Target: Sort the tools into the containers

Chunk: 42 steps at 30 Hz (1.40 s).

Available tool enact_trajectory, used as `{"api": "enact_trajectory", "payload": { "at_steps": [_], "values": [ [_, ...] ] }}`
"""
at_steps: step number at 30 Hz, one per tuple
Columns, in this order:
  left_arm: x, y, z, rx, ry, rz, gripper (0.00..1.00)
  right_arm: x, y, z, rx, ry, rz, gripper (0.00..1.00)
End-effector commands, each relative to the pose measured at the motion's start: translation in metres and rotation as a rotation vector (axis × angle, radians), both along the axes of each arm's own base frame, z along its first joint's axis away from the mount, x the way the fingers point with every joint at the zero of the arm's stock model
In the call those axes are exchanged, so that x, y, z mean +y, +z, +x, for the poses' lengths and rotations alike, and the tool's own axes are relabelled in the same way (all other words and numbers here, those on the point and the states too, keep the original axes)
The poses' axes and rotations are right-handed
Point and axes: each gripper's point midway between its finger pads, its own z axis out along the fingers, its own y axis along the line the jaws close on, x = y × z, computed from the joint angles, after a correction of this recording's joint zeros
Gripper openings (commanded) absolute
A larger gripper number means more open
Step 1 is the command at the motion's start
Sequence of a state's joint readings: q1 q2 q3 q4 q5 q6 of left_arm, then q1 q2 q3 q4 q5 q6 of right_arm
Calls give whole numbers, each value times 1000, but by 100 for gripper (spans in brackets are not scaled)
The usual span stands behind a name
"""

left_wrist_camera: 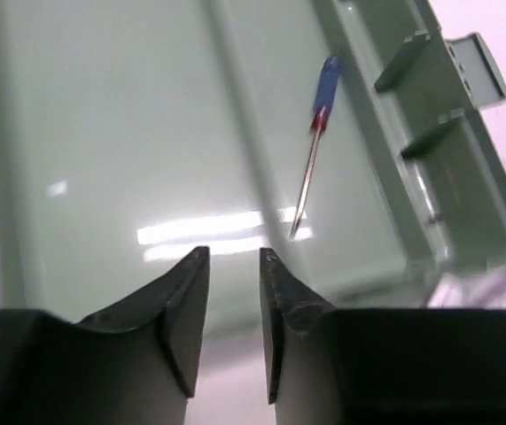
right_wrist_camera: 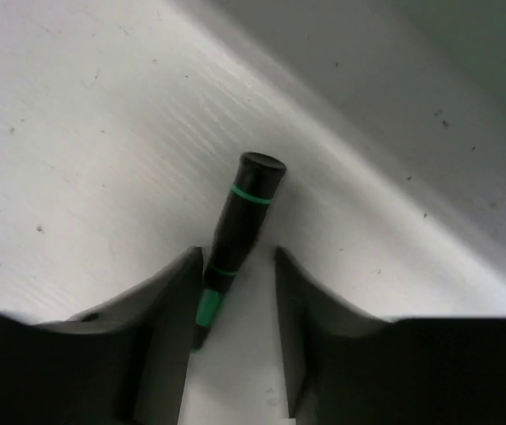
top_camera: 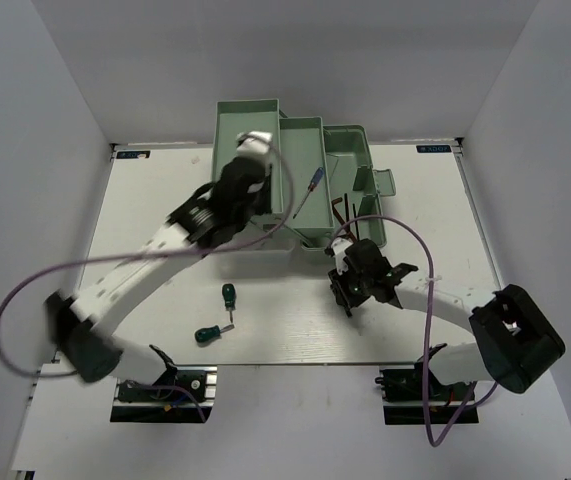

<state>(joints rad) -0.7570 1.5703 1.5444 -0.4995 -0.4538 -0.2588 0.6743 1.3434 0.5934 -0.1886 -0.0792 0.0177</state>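
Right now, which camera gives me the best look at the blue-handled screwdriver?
Left wrist view: the blue-handled screwdriver lies whole and large in the mint-green tray, with handle, red collar and shaft all clear. The top external view shows the screwdriver only as a small thin sliver. The right wrist view does not show it.

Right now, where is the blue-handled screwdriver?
The blue-handled screwdriver lies inside the middle tray of the toolbox, far centre in the top view, with the base compartment on its right.
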Motion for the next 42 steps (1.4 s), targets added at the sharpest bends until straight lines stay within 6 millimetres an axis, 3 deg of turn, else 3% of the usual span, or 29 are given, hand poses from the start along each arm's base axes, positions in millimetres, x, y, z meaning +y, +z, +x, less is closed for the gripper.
{"api": "enact_trajectory", "payload": {
  "at_steps": [1, 3, 4, 6, 7, 8, 10, 11, 14, 16, 17, 19, 20, 21, 22, 23, 25, 26, 28, 29, 30, 31, 32, 33, 34, 36, 37, 39, 42],
  "values": [
    [54, 25, -58, -33, 64, -123, 38, -17, -24, -21, 56, -40, -66, 31],
    [87, -3, -95, 39, 94, -119, 38, -21, -24, -26, 72, -45, -63, 18],
    [96, -15, -106, 72, 107, -112, 41, -21, -19, -30, 79, -36, -68, 4],
    [113, -51, -134, 186, 125, -92, 54, -17, -6, -38, 101, -11, -19, 0],
    [116, -74, -145, 250, 119, -75, 60, -1, 21, -30, 59, 35, 51, 0],
    [117, -88, -152, 292, 121, -64, 63, 8, 36, -32, 56, 71, 105, 0],
    [117, -105, -160, 340, 122, -72, 67, 20, 87, -28, -66, 180, 194, 0],
    [121, -119, -164, 367, 133, -54, 68, 22, 101, -27, -101, 201, 217, 0],
    [117, -143, -161, 404, 154, -36, 71, 32, 169, -17, -271, 291, 292, 0],
    [111, -158, -158, 418, 156, -46, 76, 38, 188, -5, -348, 293, 289, 0],
    [107, -166, -157, 428, 151, -44, 76, 40, 207, 11, -398, 274, 296, 0],
    [100, -179, -154, 429, 143, -68, 77, 49, 211, 38, -433, 227, 279, 0],
    [99, -182, -153, 431, 149, -77, 77, 54, 232, 50, -474, 208, 296, 0],
    [96, -186, -151, 436, 150, -71, 77, 59, 235, 58, -477, 192, 300, 0],
    [98, -191, -148, 437, 160, -72, 77, 66, 227, 80, -469, 158, 269, 0],
    [96, -192, -146, 435, 159, -74, 77, 72, 240, 92, -494, 140, 283, 0],
    [96, -201, -146, 437, 155, -63, 78, 78, 238, 120, -507, 79, 248, 0],
    [92, -197, -142, 417, 149, -85, 78, 84, 224, 132, -485, 68, 225, 0],
    [91, -199, -140, 418, 145, -74, 78, 93, 232, 155, -516, 49, 218, 0],
    [92, -205, -141, 426, 151, -49, 78, 96, 221, 162, -490, 46, 196, 0],
    [92, -208, -141, 432, 152, -42, 78, 104, 233, 176, -506, 40, 203, 25],
    [94, -207, -140, 424, 168, -43, 78, 103, 234, 182, -502, 23, 194, 42],
    [95, -211, -141, 436, 172, -29, 78, 103, 216, 187, -454, 16, 160, 54],
    [97, -211, -140, 429, 189, -32, 78, 105, 229, 190, -461, 11, 174, 71],
    [97, -211, -140, 428, 189, -32, 78, 103, 236, 194, -470, -4, 182, 76],
    [107, -216, -143, 437, 232, -11, 78, 98, 246, 194, -490, -10, 206, 76],
    [109, -218, -145, 446, 235, -1, 78, 95, 240, 193, -474, -26, 212, 76],
    [112, -221, -146, 453, 253, 12, 78, 83, 255, 189, -490, -50, 240, 76],
    [119, -233, -151, 481, 276, 49, 77, 67, 245, 179, -458, -81, 235, 76]
  ]
}}
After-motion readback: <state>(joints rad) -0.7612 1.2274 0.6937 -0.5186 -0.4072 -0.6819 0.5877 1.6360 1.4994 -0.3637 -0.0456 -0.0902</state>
